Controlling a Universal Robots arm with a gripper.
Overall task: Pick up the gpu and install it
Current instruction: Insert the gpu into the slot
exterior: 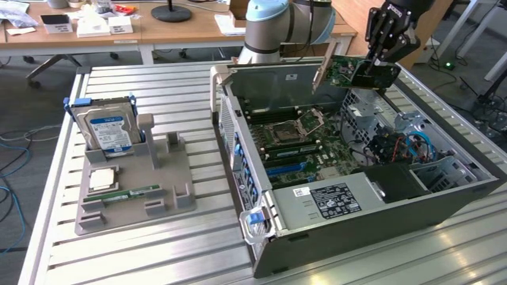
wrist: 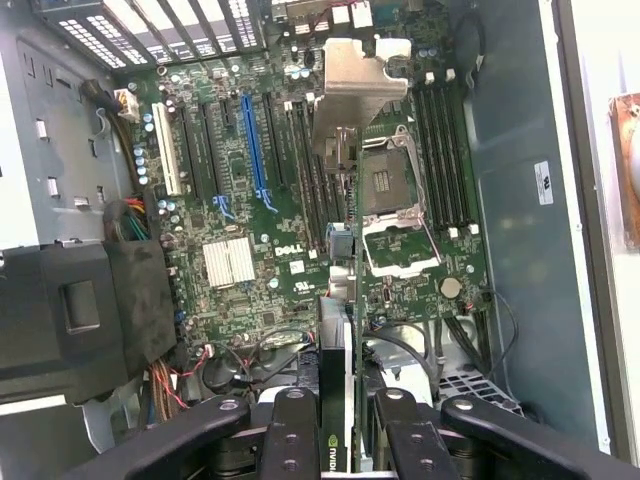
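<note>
The gpu (exterior: 354, 72), a green card with a black shroud and a silver end bracket, hangs in the air above the far end of the open computer case (exterior: 443, 196). My gripper (exterior: 374, 64) is shut on it from above. In the wrist view the gpu (wrist: 338, 330) runs edge-on away from my gripper (wrist: 340, 420), its silver bracket (wrist: 358, 85) over the motherboard (wrist: 240, 230). The blue expansion slot (wrist: 254, 145) lies on the board, off to one side of the card.
A grey holder (exterior: 130, 178) on the exterior view's left carries a silver hard drive with a blue label (exterior: 107, 127), a RAM stick (exterior: 127, 193) and a CPU chip (exterior: 103, 179). The case's raised side walls surround the board. A desk with clutter stands behind.
</note>
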